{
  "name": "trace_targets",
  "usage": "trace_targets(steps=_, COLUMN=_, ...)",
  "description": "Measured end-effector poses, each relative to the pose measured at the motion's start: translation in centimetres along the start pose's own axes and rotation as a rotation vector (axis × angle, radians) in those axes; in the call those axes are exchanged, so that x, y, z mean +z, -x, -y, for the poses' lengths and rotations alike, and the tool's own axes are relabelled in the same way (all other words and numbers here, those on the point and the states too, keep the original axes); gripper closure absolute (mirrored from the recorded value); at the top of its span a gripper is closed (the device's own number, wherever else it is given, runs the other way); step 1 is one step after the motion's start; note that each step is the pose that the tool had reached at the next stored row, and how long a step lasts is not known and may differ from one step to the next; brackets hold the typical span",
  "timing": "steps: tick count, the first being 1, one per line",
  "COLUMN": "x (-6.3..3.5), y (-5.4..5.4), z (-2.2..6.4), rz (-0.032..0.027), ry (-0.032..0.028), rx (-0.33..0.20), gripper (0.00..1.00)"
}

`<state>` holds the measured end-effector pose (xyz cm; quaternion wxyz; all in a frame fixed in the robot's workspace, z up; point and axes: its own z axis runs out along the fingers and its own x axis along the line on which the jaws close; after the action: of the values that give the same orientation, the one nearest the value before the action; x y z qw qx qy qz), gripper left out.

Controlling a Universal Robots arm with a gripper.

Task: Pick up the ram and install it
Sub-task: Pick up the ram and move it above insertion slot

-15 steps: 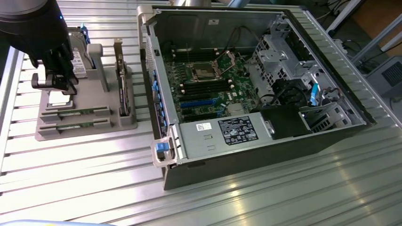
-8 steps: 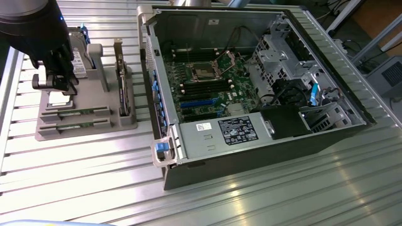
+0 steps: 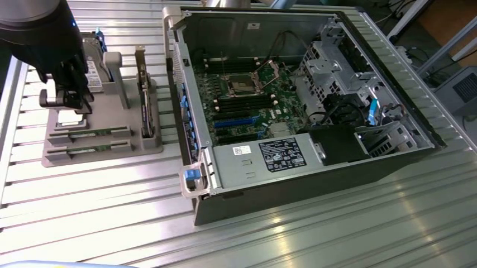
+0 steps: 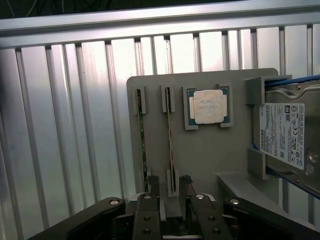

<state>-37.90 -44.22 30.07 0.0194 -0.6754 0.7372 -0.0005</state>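
Just beside ram [image 4: 170, 150]: processor [image 4: 207, 106], hard drive [image 4: 285, 135].

In the exterior view the counter [image 3: 298, 240] is overlooked obliquely from high up, at a distance. In the wrist view the grey holder [image 4: 210, 155] is seen closely, straight down past the end effector [image 4: 170, 187]; that grey holder is shared by both views.

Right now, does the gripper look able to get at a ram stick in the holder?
Probably yes. The gripper hangs above the gray holder, fingers open, seemingly astride one ram stick. It and the other ram stick stand on edge, uncovered; the processor and hard drive sit aside.
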Motion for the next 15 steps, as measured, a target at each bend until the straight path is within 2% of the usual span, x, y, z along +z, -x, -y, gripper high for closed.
trace_targets(steps=15, x=0.74, y=-0.04, z=-0.02, rz=0.0, ry=-0.0001, rx=0.0, gripper=0.7)
